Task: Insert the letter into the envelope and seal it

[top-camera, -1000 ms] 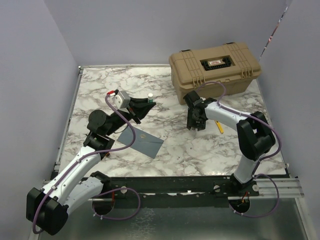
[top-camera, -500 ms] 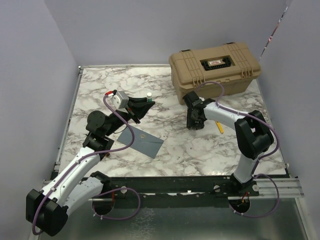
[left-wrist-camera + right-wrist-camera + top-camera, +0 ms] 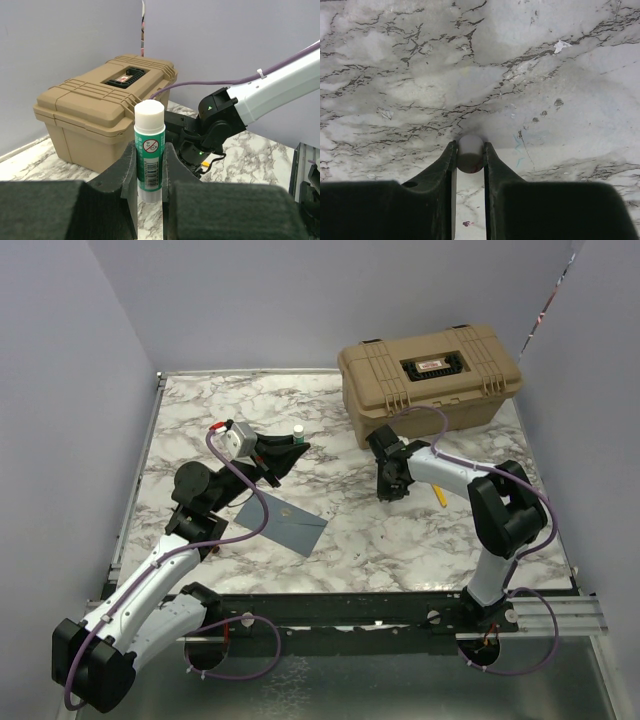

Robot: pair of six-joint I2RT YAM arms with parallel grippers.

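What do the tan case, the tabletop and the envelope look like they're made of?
Tan case: likely molded plastic, matte, ribbed lid.
Tabletop: marble-look, grey veining, possibly laminate or print.
Envelope: thin matte blue-grey paper, lying flat.

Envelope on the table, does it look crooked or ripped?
The envelope lies flat on the marble table but slanted, its edges at an angle to the table's edges. No tear, crease or spill shows in the top view.
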